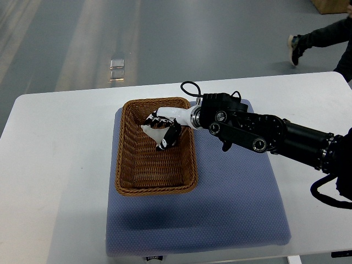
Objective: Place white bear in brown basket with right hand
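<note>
The right hand (165,132), black-fingered on a white wrist, reaches from the right into the far part of the brown basket (132,181); its fingers curl around the white bear (153,130), a small pale shape mostly hidden by them; the woven basket sits on a blue mat (236,203) on the white tabletop (55,165).

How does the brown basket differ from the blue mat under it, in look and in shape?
The brown basket is woven wicker with raised walls; the blue mat is flat, with a fine dotted surface. The basket is smaller and sits on the mat's left part; the mat extends well beyond it. The right hand reaches into the basket, not onto the mat. Both are roughly rectangular with rounded corners.
</note>
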